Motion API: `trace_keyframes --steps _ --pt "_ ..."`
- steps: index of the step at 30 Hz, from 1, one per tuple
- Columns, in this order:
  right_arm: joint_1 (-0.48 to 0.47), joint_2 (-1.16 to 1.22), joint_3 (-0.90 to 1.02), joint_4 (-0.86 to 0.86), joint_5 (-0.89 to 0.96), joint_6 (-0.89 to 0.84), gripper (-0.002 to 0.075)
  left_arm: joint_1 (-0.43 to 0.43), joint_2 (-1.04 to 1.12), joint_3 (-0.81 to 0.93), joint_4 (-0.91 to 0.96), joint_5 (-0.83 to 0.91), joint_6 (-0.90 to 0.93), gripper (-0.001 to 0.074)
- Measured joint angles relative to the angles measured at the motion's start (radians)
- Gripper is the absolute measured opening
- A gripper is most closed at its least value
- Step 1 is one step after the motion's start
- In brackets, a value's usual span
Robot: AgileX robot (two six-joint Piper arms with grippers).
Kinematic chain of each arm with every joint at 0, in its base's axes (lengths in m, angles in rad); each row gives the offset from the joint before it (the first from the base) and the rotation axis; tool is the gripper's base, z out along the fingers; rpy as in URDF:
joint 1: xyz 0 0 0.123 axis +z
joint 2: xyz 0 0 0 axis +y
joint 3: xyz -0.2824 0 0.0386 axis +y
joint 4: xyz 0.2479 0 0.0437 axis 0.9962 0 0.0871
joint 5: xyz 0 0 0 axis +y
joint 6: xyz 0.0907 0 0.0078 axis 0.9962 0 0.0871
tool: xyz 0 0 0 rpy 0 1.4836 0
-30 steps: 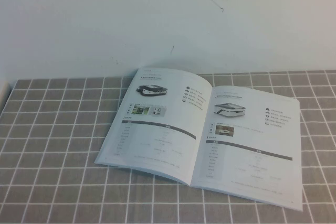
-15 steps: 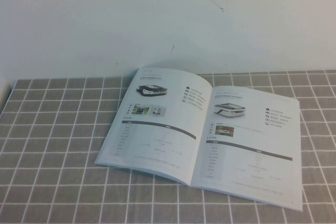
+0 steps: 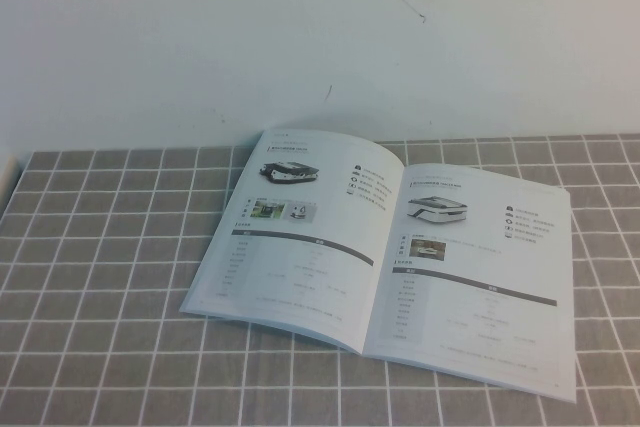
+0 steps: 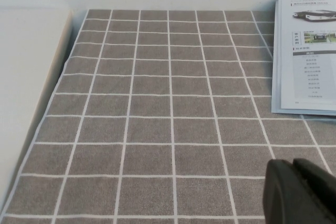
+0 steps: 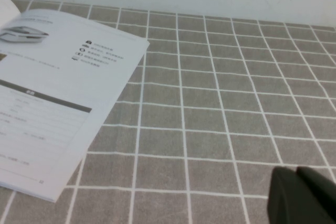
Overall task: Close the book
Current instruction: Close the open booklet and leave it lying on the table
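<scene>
Nothing has moved since the earlier frames: your booklet [image 3: 390, 257] lies open, face up, in the same spot on the surface [image 3: 100, 277], a grey cloth ruled into squares by white lines, with the white wall [image 3: 300, 37] just behind its far edge. Its left page [image 3: 290, 247] carries a picture of a dark appliance at the top, its right page [image 3: 480, 287] a white one, and each has a dark band heading a table of small print that is too fine to read. Both pages bow up a little toward the fold between them. Your left end effector [image 4: 296, 187] shows only as a dark shape at the edge of its own wrist view, over bare cloth; you cannot tell how far open it is, and it has hold of nothing. From it, the booklet's left page [image 4: 310, 51] lies ahead and off toward the robot's right, well apart, while a pale strip [image 4: 26, 87] borders the cloth on the other side. Your right end effector [image 5: 299, 195] is likewise a dark shape over bare cloth, its opening impossible to tell, holding nothing. From it, the right page [image 5: 52, 93] lies ahead and toward the robot's left, well apart, with open squares of cloth between.
</scene>
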Motion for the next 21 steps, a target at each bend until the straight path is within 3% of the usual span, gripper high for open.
trace_keyframes --steps 13,21 --pt "0.0 0.0 0.0 -0.002 -0.021 0.0 -0.0003 0.0 0.0 0.002 0.01 -0.031 0.008 -0.0004" --pt "0.0 0.0 0.006 -0.002 -0.349 0.0 -0.0003 0.0 0.0 0.006 -0.015 -0.288 0.007 -0.0004"
